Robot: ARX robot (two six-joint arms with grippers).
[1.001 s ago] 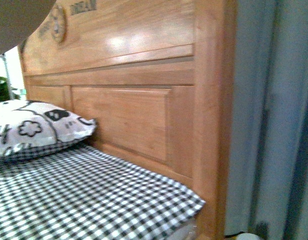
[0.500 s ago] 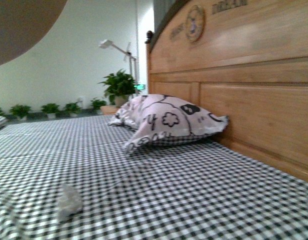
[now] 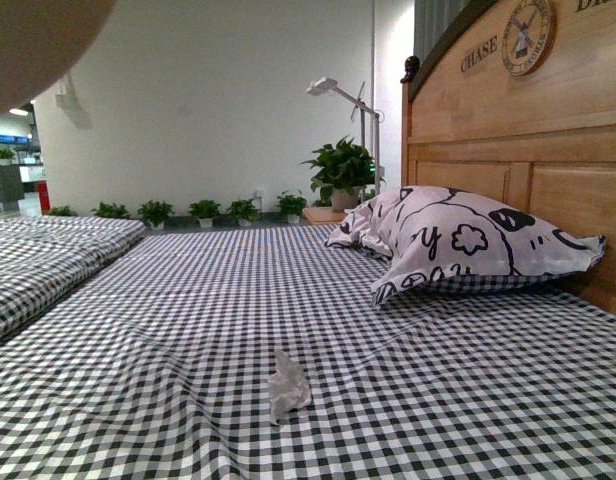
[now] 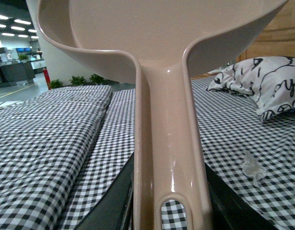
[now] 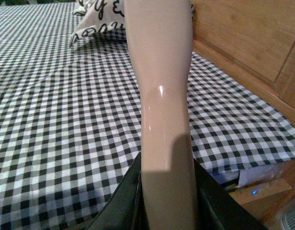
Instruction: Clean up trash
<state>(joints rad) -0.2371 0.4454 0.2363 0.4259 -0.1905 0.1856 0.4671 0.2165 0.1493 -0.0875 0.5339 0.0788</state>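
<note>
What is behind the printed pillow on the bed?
The wooden headboard stands behind the pillow; farther off are a potted plant and a lamp. The pillow hides whether it touches the headboard.

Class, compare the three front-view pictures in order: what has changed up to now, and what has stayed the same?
The front view swung left: the headboard and pillow slid rightward in the picture, the curtain dropped out, and the tissue wad came in, now low at centre. No grasp or release shows. The dustpan edge stays top left; wad and pillow lie undisturbed on the checked sheet.
</note>
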